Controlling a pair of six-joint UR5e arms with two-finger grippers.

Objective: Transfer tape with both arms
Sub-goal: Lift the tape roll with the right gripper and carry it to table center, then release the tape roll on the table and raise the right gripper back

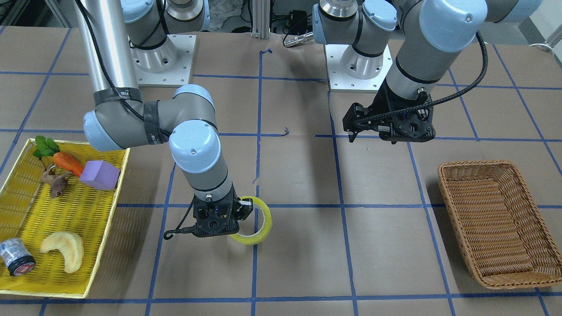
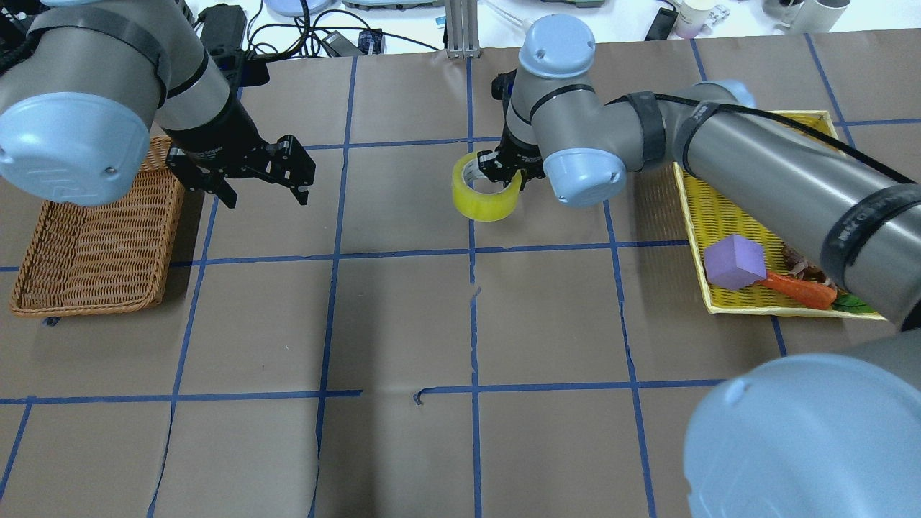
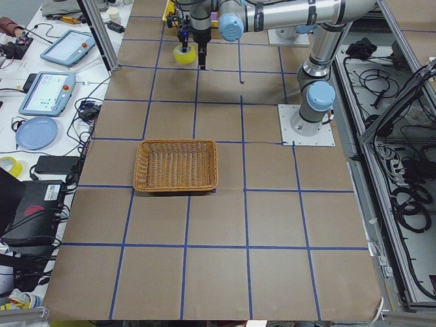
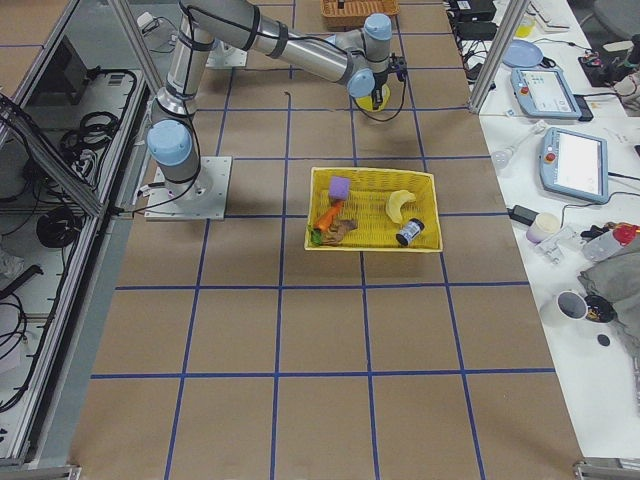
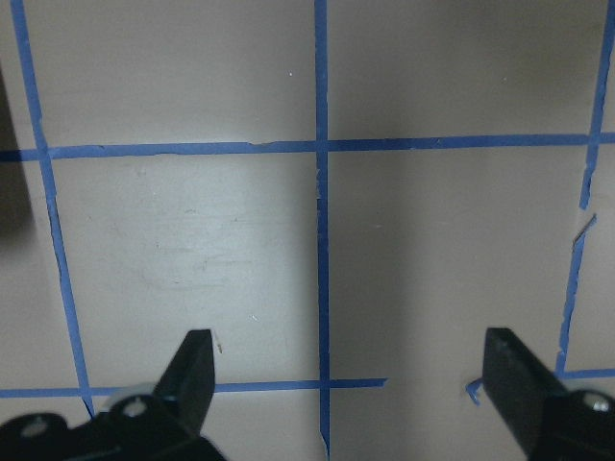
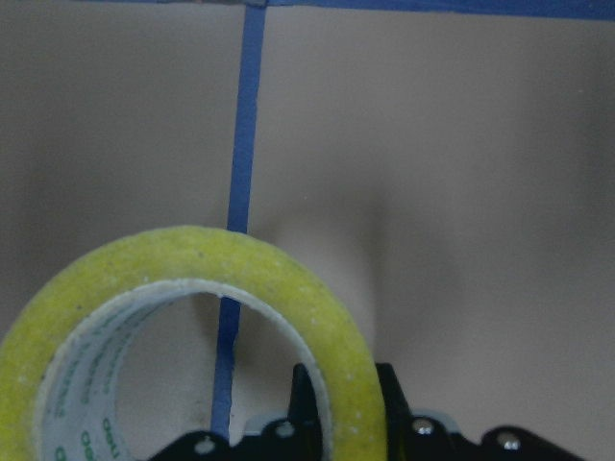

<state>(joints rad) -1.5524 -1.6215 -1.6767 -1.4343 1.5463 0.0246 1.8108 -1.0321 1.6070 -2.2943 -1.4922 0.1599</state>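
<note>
Right gripper [image 2: 506,173] had the tape [image 2: 483,196] pinched through the ring wall: fingers [image 6: 389,408] clamped, one inside the core, one outside on the yellow face, per the right wrist view. The roll was held roughly flat over the centre blue grid line [image 2: 473,309] on the operators' side of the tabletop [image 2: 403,324]. It looked lifted off the surface in the wrist view, but I couldn't confirm that from the other views. It was between the yellow tray [image 1: 26,206] and the wicker basket [image 1: 496,278], closer to the tray and well apart from the basket. Left gripper [image 2: 266,194] hung over bare tabletop just beside the basket's inner edge, with its fingers [image 5: 192,370] spread wide and nothing between them; the left wrist view showed only brown paper and grid lines. The tray held a purple block [image 1: 100,174], a carrot [image 1: 68,163] touching the block, a pale curved piece [image 1: 63,250] and a silver cylinder [image 1: 15,256] with a black-and-red end in the near corner.
</note>
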